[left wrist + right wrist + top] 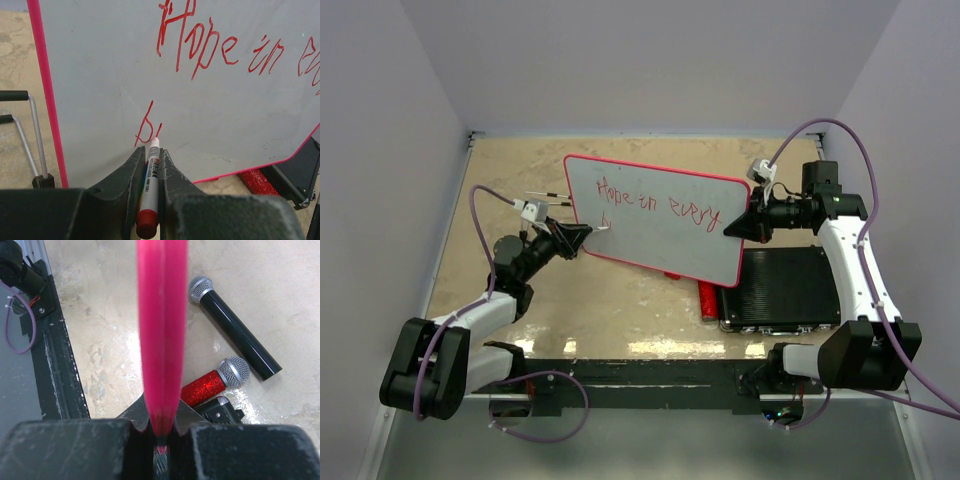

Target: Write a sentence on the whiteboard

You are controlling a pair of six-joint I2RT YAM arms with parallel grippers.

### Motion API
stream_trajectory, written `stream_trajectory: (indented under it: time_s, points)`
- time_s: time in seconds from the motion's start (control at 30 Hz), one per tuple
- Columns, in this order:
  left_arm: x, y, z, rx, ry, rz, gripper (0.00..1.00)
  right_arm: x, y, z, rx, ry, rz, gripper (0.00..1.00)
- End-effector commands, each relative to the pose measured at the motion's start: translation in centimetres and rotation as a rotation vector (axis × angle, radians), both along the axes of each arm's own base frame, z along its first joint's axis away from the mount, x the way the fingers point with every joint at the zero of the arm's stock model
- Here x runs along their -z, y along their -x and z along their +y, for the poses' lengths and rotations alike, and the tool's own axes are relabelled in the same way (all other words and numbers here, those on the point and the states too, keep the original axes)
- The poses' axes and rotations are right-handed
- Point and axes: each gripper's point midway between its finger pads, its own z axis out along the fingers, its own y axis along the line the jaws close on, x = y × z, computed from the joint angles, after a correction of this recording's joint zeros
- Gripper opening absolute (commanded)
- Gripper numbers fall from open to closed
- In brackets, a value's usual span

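Over the table point(510, 180), the whiteboard point(650, 245) is clamped at its edge between the right gripper's point(735, 226) fingers. A red marker point(150, 185), pinched by the outstretched left gripper point(582, 233), is touched to the second line of the sentence point(655, 200).

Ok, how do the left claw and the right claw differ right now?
The left claw is shut on a marker; the right claw is shut on the whiteboard, at its red-framed edge. The left claw faces the board's writing side, marker tip by the second line of the sentence; the right claw clamps the board edge-on from its right side. Both are shut and meet the same board.
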Motion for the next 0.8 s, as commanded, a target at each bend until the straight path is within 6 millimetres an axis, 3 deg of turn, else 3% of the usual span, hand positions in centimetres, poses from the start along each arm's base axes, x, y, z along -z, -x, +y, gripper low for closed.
stream_trajectory:
  time_s: [0.0, 0.47, 0.77]
  points:
    - [-0.6, -0.4, 0.2, -0.005, -0.024, -0.049, 0.00, -1.0, 0.2, 0.3, -0.021, 0.002, -0.069, 0.00]
    - [0.6, -0.2, 0.3, -0.004, -0.033, -0.011, 0.00, -1.0, 0.2, 0.3, -0.022, -0.001, -0.069, 0.00]
    - [-0.3, -0.5, 0.2, -0.008, -0.027, -0.030, 0.00, -1.0, 0.2, 0.3, -0.022, 0.001, -0.067, 0.00]
